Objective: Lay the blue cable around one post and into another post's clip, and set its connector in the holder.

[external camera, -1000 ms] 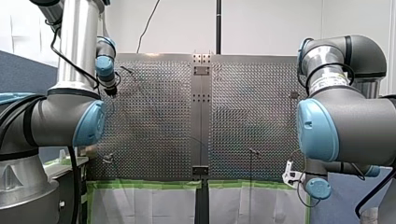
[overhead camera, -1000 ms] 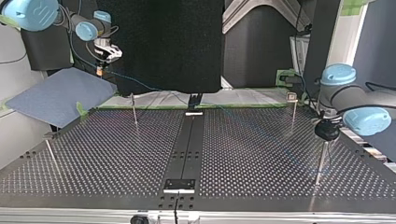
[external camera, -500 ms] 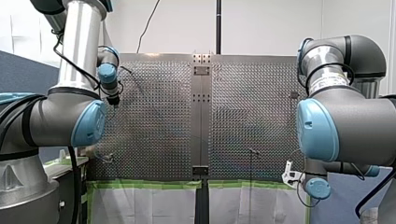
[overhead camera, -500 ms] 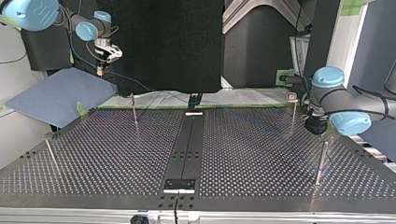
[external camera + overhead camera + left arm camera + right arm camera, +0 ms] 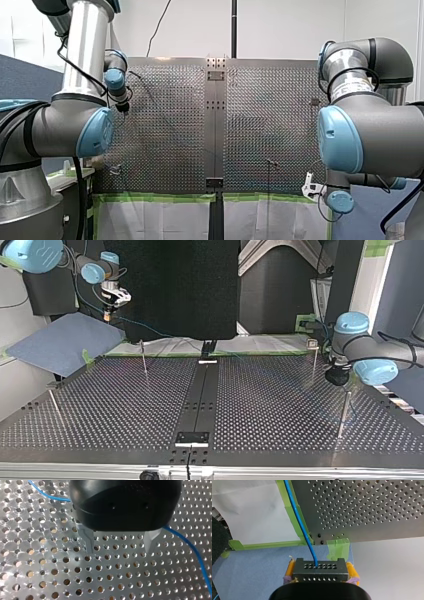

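Wall: a plain white wall (image 5: 280,25) stood beyond the counter in the front view.
Counter: perforated metal counter (image 5: 165,130), its near edge lined with green tape (image 5: 155,198).
Panel: a black panel (image 5: 170,285) rose behind it in the top view.
Sheet: a blue-grey sheet (image 5: 60,342) lay tilted at the top view's left.

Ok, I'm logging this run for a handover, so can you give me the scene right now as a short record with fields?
left gripper: open, metal fingers empty, over the perforated table
right gripper: yellow pads shut on the black connector, above the blue mat
blue cable: leaves the black connector, crosses the table's taped edge; also runs past the left gripper, not between its fingers
task state: connector in hand, not in a holder
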